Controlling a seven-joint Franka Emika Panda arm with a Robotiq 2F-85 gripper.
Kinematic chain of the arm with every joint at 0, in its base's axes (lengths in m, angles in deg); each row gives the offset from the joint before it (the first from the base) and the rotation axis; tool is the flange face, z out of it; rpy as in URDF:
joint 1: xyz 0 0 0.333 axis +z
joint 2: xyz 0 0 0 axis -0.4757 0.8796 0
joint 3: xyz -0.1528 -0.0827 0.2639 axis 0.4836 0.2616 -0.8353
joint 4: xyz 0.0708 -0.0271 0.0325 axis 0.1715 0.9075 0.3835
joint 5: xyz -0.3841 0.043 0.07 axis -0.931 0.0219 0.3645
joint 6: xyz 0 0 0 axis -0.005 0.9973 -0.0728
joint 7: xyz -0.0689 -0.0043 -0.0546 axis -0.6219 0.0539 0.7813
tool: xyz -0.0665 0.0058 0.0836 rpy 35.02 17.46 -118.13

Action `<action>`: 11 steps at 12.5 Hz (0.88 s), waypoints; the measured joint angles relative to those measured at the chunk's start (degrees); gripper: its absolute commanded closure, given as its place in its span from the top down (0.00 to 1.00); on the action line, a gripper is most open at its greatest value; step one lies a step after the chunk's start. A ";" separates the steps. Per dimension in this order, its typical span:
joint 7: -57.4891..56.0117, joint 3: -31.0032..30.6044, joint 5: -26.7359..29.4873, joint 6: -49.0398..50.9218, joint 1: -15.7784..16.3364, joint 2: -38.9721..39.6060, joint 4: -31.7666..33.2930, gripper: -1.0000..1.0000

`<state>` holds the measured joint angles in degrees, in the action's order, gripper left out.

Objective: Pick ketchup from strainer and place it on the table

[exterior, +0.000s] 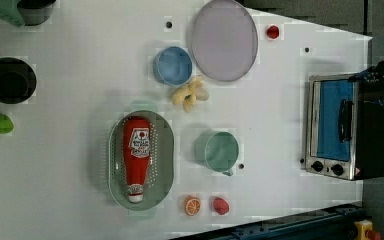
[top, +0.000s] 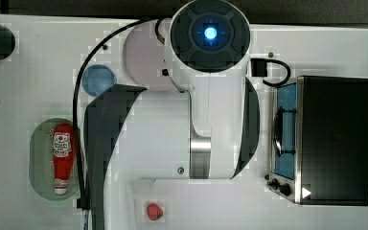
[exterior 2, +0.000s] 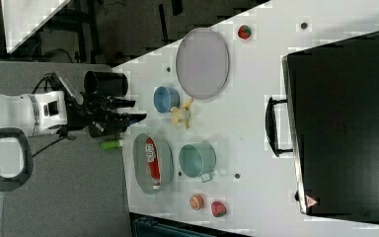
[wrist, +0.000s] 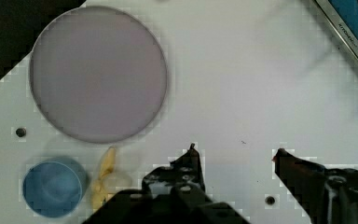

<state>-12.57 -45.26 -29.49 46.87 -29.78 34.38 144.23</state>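
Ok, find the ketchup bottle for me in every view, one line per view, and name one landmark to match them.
Top view: ketchup lies in the strainer, at the top view's left.
Left view: ketchup in the strainer, lower centre-left.
Right view: ketchup in the strainer, centre-left.
Wrist view: not in it.
Shared landmark: blue cup.

Grey plate (wrist: pixel 98 72) and blue cup (wrist: pixel 52 188) ahead of the claw and off to one side, yellow peel (wrist: pixel 105 175) just beside that cup; toaster oven (wrist: pixel 354 28) at the opposite side.
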 measured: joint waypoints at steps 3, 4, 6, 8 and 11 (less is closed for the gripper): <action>0.00 -2.92 2.22 9.28 -4.98 -13.91 12.65 1.00; 0.00 -2.84 2.32 9.46 -5.14 -16.95 13.32 1.00; 0.00 -4.07 3.90 6.92 -5.32 -18.86 10.41 1.00; 0.00 -6.82 4.13 3.86 -4.95 -18.03 7.89 1.00; 0.00 -15.26 4.18 3.17 -5.07 -13.14 7.78 1.00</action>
<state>-12.57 -60.52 -25.31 50.03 -34.85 21.24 152.01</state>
